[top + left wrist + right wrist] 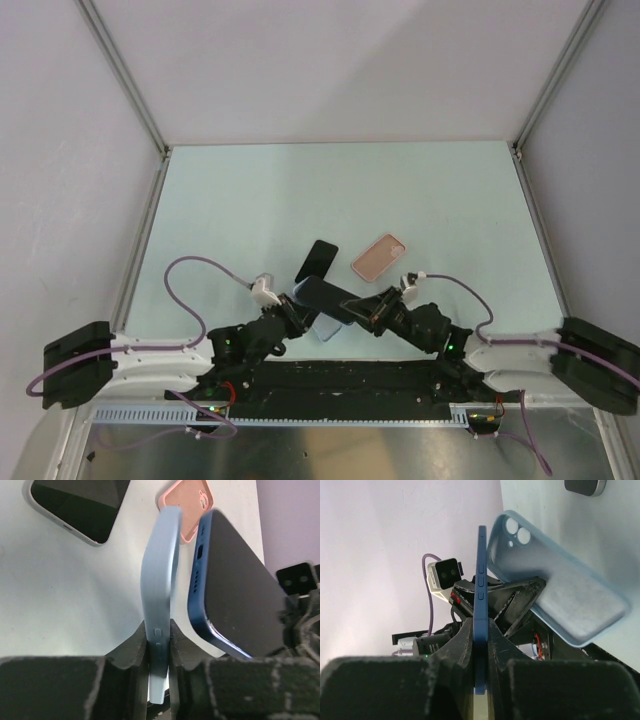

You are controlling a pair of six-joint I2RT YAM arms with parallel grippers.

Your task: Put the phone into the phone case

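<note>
Pale table (300, 190), phone (235, 590) and blue case (160, 580) gripped

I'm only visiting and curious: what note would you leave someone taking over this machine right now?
Left gripper: shut on a light blue case, held on edge.
Right gripper: shut on the phone, held beside that case, not in it.
Pink phone case lies on the table, next to a second phone.
Done: phone lifted. To do: seat it in the phone case.
</note>
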